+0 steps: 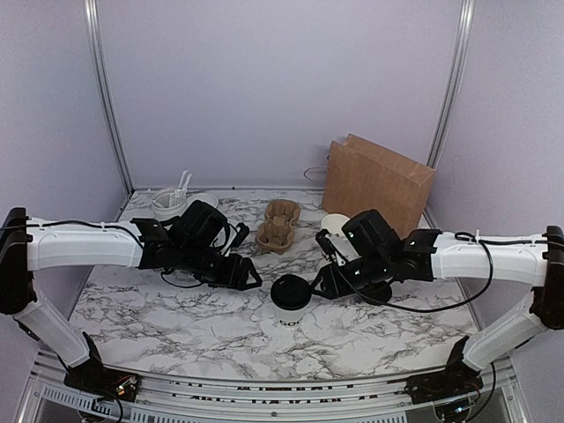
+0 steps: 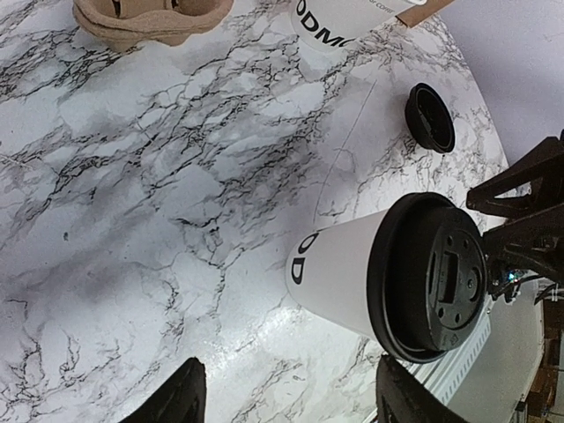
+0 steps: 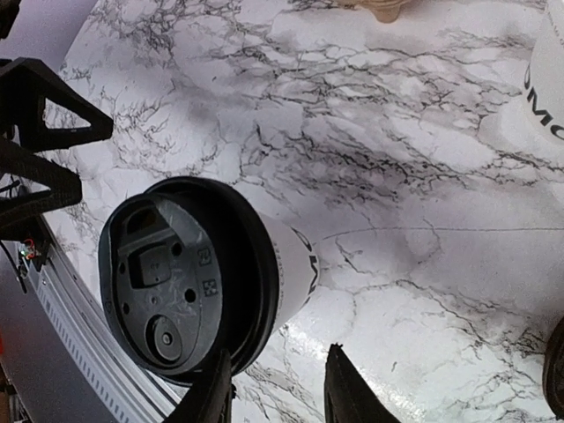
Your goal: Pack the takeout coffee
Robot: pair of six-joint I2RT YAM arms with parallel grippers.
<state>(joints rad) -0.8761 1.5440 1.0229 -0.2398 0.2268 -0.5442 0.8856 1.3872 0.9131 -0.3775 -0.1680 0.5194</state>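
The coffee cup (image 1: 291, 300) stood upright on the marble bench (image 1: 176, 317), lid on, between the 2 tools. The left tool (image 2: 291, 401) hung near the cup, released, jaws wide apart and empty. The right tool (image 3: 273, 394) sat just beside the cup, jaws parted, gripping nothing.

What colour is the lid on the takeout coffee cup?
Black. The lid shows best in the right wrist view.

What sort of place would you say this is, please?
Probably a robotics test booth staged as a café counter: plain lilac wall panels, a white paper cup with a black plastic lid, and a brown paper bag.
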